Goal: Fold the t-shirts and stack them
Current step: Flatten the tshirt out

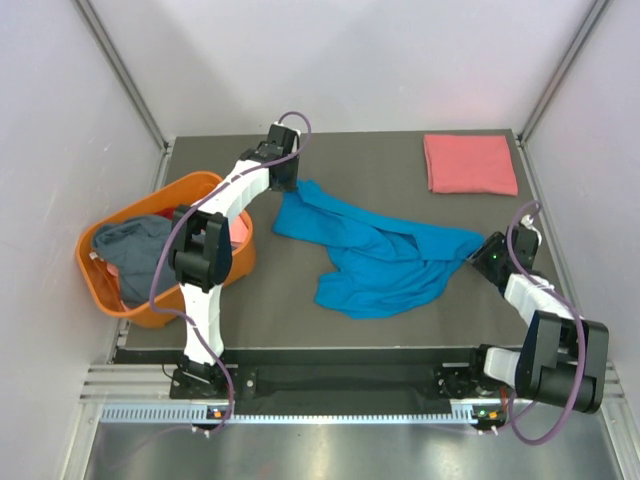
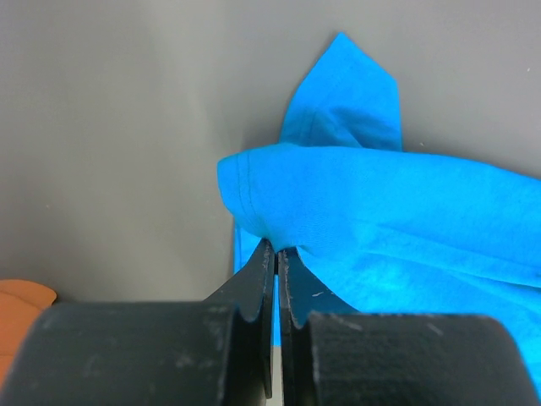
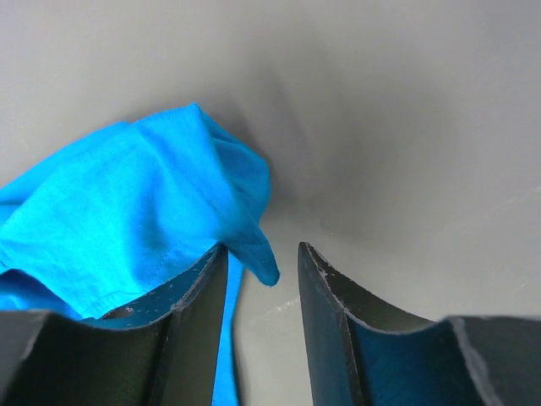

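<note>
Left claw (image 2: 276, 254) first: its jaws are pressed together on a hem of the bright blue t-shirt (image 1: 370, 260), and the wrist view shows the cloth bunching up right at the fingertips and spilling away ahead of them. My read is that this is a corner grip, taken so the shirt can be drawn flat before any folding.

Over to the right claw (image 3: 262, 249), and it is partly open and closing, gripping nothing. A blue edge lies against its left finger, and a small tip of cloth droops into the gap. It looks lined up to pinch the opposite end, so the two arms can stretch the shirt between them.

The shirt itself is crumpled and twisted, lying between the two claws, so the fold hasn't started.

Well beyond the right claw, at the far edge, sits a salmon-pink shirt (image 1: 470, 163), already a neat rectangle and likely the base of the stack. Behind the left claw, beside its arm, the orange basket (image 1: 95, 280) holds a grey-blue shirt (image 1: 135, 240) and a bit of pink.

The table (image 1: 360, 160) is dark, matte and flat. Pale walls close in on three sides, with metal posts running up at the corners.
</note>
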Controlling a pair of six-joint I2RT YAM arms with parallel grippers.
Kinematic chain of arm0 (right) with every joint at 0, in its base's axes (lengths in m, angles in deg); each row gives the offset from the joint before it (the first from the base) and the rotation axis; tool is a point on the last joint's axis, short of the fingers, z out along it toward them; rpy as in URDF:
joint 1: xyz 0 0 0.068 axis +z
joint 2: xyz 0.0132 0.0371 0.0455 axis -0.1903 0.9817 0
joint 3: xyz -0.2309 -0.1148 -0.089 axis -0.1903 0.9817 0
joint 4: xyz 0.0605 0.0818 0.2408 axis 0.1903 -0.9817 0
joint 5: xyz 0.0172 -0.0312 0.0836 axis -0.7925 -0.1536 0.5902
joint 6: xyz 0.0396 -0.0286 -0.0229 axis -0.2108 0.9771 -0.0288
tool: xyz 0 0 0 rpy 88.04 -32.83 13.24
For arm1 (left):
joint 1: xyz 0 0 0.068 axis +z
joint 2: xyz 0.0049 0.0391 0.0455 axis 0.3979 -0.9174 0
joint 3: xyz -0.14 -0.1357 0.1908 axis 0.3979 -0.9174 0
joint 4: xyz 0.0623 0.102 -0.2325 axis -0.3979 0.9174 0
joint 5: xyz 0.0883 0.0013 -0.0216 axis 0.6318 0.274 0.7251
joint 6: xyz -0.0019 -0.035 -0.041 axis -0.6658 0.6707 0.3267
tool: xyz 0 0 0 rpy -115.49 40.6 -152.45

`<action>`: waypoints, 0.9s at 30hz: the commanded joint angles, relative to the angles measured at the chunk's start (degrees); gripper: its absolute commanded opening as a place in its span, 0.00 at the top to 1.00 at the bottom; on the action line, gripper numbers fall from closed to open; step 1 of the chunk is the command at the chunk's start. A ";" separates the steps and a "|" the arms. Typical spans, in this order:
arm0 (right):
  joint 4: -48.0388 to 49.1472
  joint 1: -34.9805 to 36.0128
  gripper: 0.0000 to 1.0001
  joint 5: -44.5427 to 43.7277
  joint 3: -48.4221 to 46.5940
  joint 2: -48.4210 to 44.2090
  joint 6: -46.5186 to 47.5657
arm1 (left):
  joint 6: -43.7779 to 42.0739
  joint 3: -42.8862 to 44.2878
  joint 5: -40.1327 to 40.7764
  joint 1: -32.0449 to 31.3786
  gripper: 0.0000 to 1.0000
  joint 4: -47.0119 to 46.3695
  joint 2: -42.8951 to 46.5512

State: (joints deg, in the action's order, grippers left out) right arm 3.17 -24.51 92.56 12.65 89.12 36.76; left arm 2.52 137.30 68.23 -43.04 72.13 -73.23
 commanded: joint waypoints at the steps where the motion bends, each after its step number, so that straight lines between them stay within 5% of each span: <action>1: 2.39 -0.87 0.61 -0.30 0.33 -2.28 1.51 | 0.56 0.29 -0.92 0.26 1.00 -1.12 0.61; 13: 0.55 -1.05 0.67 1.29 -0.20 -4.04 1.95 | 0.21 0.55 -0.75 0.26 1.00 -0.95 -0.18; 16: -0.59 -1.05 0.81 0.06 -0.63 -4.83 2.30 | 0.30 0.47 -0.83 0.26 1.00 -0.77 -0.36; 18: -2.08 -1.05 1.00 -0.73 -1.33 -5.53 2.74 | 0.30 0.47 -1.45 0.26 1.00 -0.69 -0.18; 23: -7.17 -1.05 1.00 -4.07 -5.02 -10.79 1.86 | 2.58 5.72 0.66 0.26 1.00 3.17 1.13; 27: -14.81 -1.14 1.00 -6.18 -19.41 -14.14 -1.03 | 5.48 13.11 1.19 0.17 1.00 6.34 5.26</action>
State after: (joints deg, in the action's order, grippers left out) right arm -9.38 -25.01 89.63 5.20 78.80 37.70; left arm 5.14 144.03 68.60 -43.04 77.37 -73.21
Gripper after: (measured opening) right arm 0.011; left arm 0.017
